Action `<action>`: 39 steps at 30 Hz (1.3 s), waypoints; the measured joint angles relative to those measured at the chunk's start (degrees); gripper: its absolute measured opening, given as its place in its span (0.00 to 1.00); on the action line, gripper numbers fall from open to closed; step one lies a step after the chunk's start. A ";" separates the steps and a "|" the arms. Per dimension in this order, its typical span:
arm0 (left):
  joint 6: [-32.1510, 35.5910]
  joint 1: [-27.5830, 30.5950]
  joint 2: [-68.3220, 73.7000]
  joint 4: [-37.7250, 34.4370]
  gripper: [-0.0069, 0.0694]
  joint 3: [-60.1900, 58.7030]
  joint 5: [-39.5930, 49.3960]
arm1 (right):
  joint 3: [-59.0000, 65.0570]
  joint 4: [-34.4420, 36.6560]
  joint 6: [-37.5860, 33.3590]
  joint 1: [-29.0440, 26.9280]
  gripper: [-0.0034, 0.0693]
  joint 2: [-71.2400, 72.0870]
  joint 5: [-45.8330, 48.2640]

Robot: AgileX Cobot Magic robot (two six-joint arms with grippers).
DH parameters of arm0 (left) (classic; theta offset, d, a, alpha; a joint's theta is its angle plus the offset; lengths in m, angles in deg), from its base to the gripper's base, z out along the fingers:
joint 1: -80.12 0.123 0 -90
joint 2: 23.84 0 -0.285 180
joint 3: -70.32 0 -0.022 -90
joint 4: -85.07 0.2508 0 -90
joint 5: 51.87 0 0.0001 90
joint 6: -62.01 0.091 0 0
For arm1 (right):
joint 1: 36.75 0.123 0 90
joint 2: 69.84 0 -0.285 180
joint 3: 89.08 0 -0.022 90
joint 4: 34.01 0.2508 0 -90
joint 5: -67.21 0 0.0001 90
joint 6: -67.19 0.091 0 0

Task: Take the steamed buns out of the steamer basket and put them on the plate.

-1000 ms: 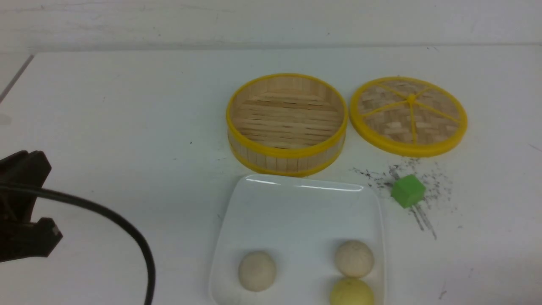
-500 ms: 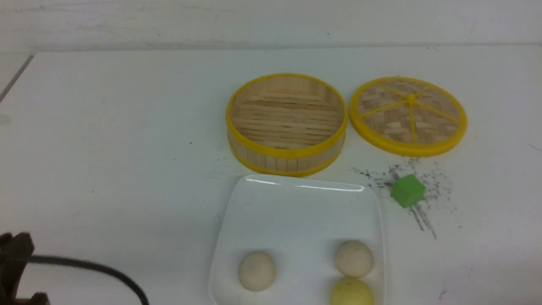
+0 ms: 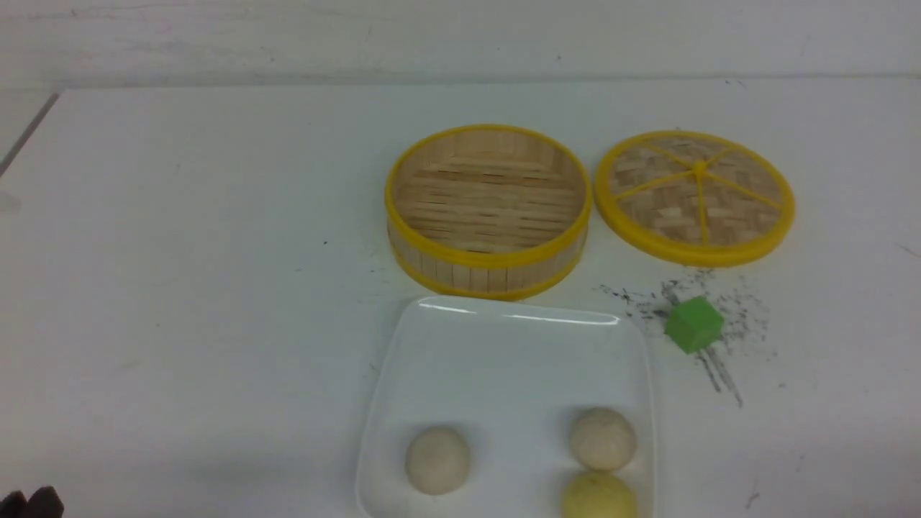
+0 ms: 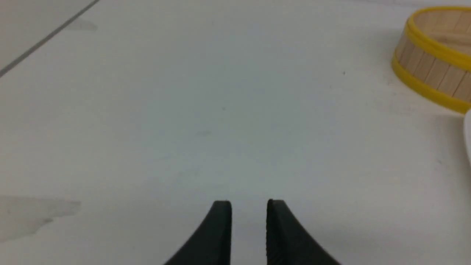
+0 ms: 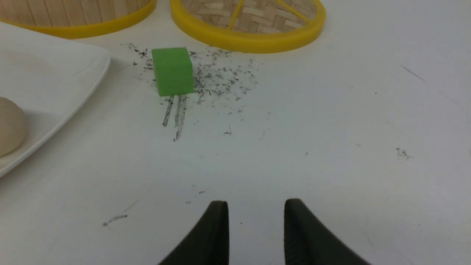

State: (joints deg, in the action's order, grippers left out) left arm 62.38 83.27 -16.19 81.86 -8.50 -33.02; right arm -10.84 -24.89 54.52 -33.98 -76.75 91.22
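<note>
Since the earlier frame the left arm has gone back toward the near left corner of the front view, and only a small dark piece of it shows now at the bottom edge; its black cable is no longer seen. All three steamed buns lie on the plate (image 3: 504,345): one cream bun (image 3: 437,460) on the near left part, a second cream bun (image 3: 603,439) on the near right part, and the pale yellow bun (image 3: 599,496) just in front of that one, touching it or almost, partly cut by the picture edge. The steamer basket (image 3: 488,208) stands just behind the plate and holds nothing, only its slatted floor is visible. To the right of the basket lies the flat woven lid (image 3: 695,196) with yellow spokes, apart from it by a small gap. A green cube (image 3: 693,324) sits on the white table (image 3: 180,288) between the lid and the right edge of the plate, among dark scratch marks. The left gripper (image 4: 249,206) hangs over bare table, its jaws parted with a narrow gap and nothing between them. The right gripper (image 5: 255,206) is over the table near the cube, jaws also parted, a little wider, and holding nothing
</note>
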 joint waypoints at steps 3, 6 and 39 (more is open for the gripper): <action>0.00 0.75 -0.46 0.11 0.33 0.17 2.47 | 0.00 0.00 0.00 0.00 0.38 0.00 0.00; 0.00 1.13 -0.52 0.51 0.33 0.24 2.92 | 0.00 0.00 0.00 0.00 0.38 0.00 0.00; 0.00 1.13 -0.52 3.63 0.37 0.28 3.04 | -0.01 0.00 0.00 0.00 0.38 0.00 0.00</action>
State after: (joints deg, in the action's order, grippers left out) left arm 62.38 84.40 -16.71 85.49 -8.22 -29.98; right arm -10.85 -24.89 54.52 -33.98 -76.75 91.22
